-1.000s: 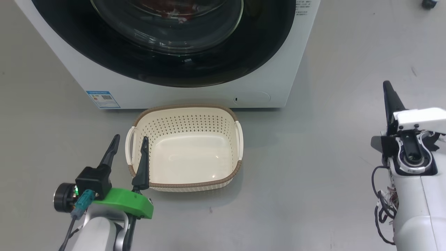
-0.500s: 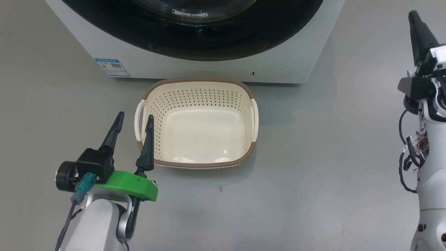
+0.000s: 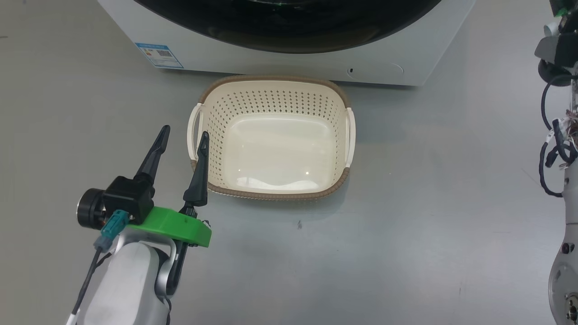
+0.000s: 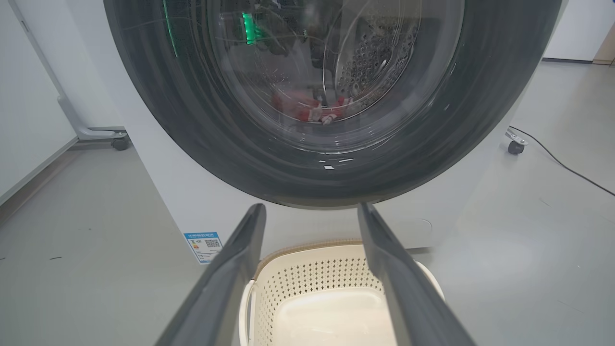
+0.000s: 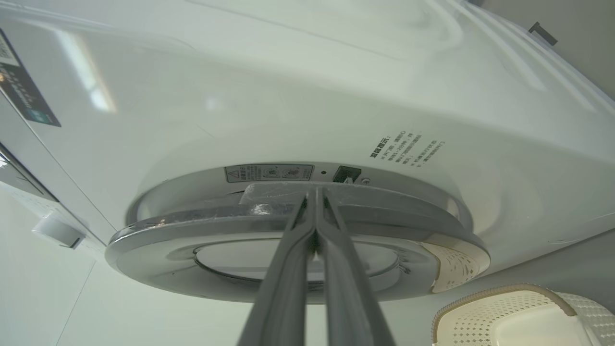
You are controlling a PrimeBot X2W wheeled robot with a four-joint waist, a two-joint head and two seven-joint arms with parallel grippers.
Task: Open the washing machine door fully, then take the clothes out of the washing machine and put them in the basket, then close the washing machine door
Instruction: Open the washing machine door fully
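The white washing machine (image 3: pixel 271 67) stands at the top of the head view, its door (image 4: pixel 158 120) slightly ajar, with a glossy black rim and clear glass. Red clothes (image 4: pixel 300 106) lie in the drum behind the glass. The cream basket (image 3: pixel 271 88) sits on the floor right in front of the machine, nothing in it. My left gripper (image 3: pixel 185 133) hangs open beside the basket's left handle, holding nothing. In the right wrist view my right gripper (image 5: pixel 314 194) is shut and empty, its tips at the outer edge of the door (image 5: pixel 192 230); contact cannot be told.
A blue label (image 3: pixel 159 55) and a round flap (image 3: pixel 384 70) mark the machine's lower front. My right arm (image 3: pixel 562 135) runs up the right edge. A castor with a cable (image 4: pixel 516 146) sits right of the machine, and a wheeled stand foot (image 4: pixel 117 142) left of it.
The head camera has shifted, sliding machine and basket up and rightwards in the picture. My right gripper has risen toward the door, out of the head view's top. The left gripper stays by the basket.
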